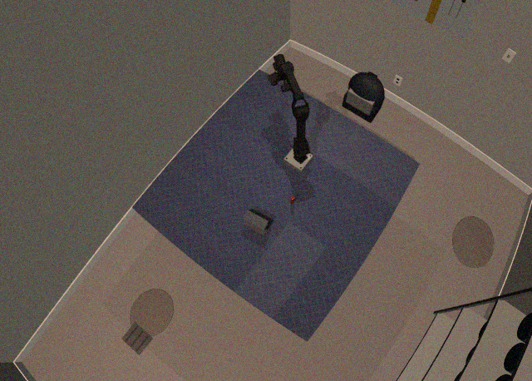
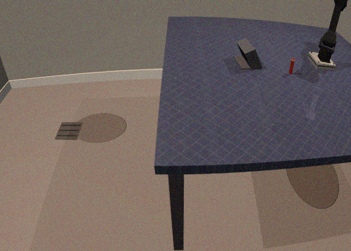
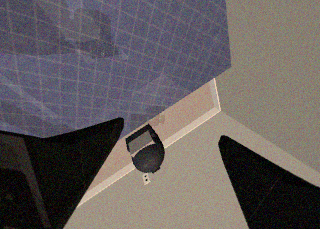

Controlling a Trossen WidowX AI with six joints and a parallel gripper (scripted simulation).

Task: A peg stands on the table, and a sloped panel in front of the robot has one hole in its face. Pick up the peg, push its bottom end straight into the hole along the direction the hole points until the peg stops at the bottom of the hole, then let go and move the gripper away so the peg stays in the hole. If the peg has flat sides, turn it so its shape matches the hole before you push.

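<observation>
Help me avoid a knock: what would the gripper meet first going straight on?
Probably the pale baseboard near the black rounded object with a grey panel, or the beige wall above it; depth is unclear.

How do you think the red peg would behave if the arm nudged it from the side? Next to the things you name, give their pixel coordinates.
The red peg (image 1: 293, 200) (image 2: 291, 66) would probably tip easily, being tall, narrow and upright on the table (image 2: 226, 124). It looks stiff, so I'd expect it to topple whole rather than bend.
</observation>
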